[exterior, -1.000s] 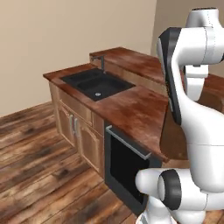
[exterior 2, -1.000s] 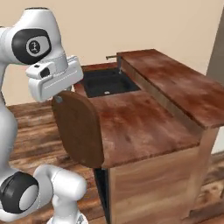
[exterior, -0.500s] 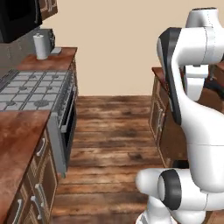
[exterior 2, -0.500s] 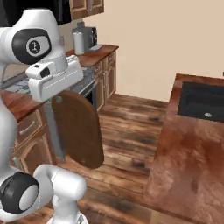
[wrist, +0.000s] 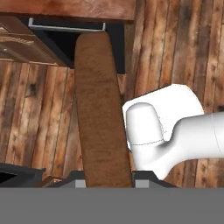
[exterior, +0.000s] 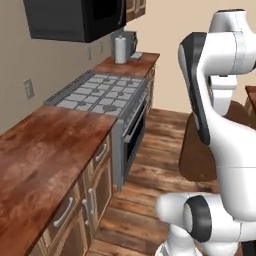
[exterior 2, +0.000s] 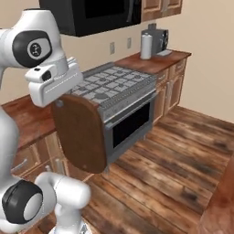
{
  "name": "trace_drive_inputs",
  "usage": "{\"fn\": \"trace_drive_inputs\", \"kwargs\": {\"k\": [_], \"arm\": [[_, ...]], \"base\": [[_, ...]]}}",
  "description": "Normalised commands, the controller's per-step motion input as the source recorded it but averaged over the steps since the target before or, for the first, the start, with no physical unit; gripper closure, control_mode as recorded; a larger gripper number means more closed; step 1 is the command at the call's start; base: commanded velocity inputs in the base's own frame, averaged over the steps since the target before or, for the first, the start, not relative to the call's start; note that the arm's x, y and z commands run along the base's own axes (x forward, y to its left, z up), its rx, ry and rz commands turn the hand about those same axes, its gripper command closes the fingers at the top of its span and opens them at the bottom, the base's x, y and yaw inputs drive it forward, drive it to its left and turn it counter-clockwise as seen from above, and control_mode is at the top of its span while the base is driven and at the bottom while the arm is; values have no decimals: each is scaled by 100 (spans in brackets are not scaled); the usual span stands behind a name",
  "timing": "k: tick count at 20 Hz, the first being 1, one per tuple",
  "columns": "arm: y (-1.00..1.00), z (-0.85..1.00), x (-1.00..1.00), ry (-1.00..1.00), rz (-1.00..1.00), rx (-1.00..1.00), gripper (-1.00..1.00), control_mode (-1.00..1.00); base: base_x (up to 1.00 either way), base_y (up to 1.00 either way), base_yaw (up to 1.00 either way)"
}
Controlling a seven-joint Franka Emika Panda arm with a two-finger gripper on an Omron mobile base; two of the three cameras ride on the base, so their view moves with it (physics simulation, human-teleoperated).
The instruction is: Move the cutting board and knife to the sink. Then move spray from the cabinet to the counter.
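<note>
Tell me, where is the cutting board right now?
The cutting board hangs on end from the robot's pincer, up in the air over the wooden floor, in front of the stove.

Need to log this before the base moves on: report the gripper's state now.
Gripper: shut on the flat dark-brown wooden cutting board, which hangs down from it above the wood floor.

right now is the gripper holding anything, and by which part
Yes: the flat dark-brown wooden cutting board, gripped at its top end by the gripper and hanging down on edge above the wood floor.
</note>
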Motion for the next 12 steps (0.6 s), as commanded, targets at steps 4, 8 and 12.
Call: {"fn": "trace_drive_inputs", "kwargs": {"k": [4,8,12], "arm": [[0,0,0,0,0,0,100,100],[0,0,0,0,0,0,100,100],[0,0,0,0,0,0,100,100]], "base": [[100,33,-1],[100,33,-8],[100,-4,-24]]}}
